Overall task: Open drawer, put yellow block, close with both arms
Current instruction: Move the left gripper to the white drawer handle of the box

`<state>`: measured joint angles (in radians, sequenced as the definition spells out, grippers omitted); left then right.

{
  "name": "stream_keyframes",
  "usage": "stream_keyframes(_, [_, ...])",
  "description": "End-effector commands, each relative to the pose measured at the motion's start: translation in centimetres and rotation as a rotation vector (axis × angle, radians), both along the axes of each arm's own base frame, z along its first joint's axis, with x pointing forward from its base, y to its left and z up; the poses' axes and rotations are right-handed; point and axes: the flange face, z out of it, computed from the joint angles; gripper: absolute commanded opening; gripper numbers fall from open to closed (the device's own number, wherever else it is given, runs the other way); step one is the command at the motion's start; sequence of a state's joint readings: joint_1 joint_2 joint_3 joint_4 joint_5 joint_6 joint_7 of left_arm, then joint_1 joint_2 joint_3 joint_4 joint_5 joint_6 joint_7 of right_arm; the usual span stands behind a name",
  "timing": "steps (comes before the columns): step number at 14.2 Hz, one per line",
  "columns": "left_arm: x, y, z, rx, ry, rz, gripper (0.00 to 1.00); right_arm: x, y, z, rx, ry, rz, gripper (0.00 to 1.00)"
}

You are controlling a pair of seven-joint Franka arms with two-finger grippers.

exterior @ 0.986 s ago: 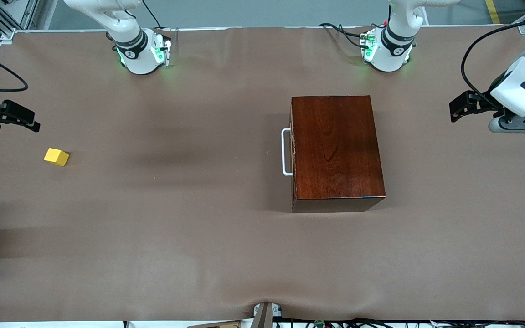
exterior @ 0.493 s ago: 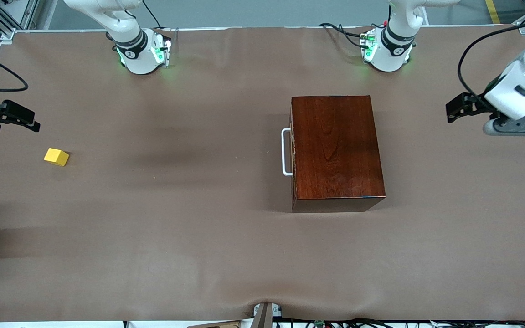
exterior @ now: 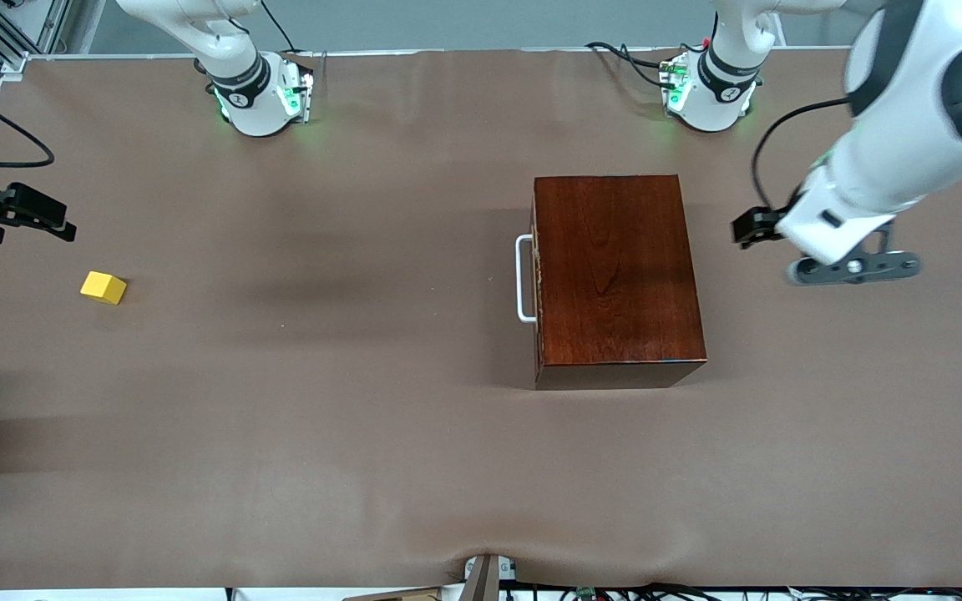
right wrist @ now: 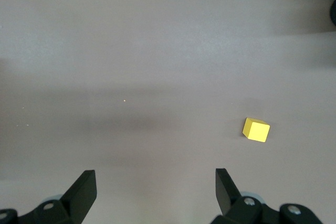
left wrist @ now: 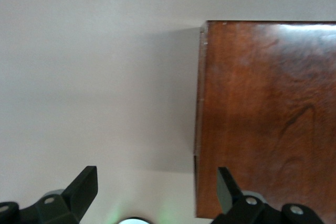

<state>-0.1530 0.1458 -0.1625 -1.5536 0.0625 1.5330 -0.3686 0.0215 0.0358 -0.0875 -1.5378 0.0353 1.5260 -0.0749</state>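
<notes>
Dark reddish-brown wood, the drawer [exterior: 536, 284] sits shut in its box [exterior: 617, 275] mid-surface, white handle [exterior: 523, 279] facing the right arm's end, long axis running toward the front camera. It looks heavy, stiff and glossy; the handle is the likely hold. The yellow block [exterior: 103, 287], light and rigid, lies well apart. The left gripper [left wrist: 152, 192] hovers beside the box, jaws spread; the right gripper [right wrist: 155, 192] waits near the block, jaws spread.

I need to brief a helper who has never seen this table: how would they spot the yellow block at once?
Start from the dark wooden box and look along the brown table toward the right arm's end. There the yellow block lies alone on the cloth. It is the only small, bright thing there.
</notes>
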Motion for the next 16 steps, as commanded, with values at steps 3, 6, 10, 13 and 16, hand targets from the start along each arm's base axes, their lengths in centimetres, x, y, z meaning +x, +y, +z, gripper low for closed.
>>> stream_keyframes(3, [-0.3,-8.4,-0.6,0.024,-0.031,0.07,1.0,-0.3,0.0,0.6,-0.012,0.005,0.001,1.0])
stream_keyframes(6, [-0.6,-13.2,-1.3,0.014,-0.06,0.11,1.0,-0.3,-0.3,0.4,-0.011,0.014,-0.001,1.0])
stream_keyframes(10, [-2.4,-20.6,-3.8,-0.015,-0.123,0.209,1.0,-0.4,-0.4,0.3,-0.009,0.022,0.006,1.0])
stream_keyframes(13, [-4.0,-26.6,-6.2,-0.058,-0.181,0.26,1.0,-0.3,-0.5,0.2,-0.011,0.016,0.005,1.0])
stream_keyframes(16, [-5.8,-32.3,-9.6,-0.032,-0.257,0.256,1.0,-0.3,-0.5,0.1,-0.012,0.013,0.007,1.0])
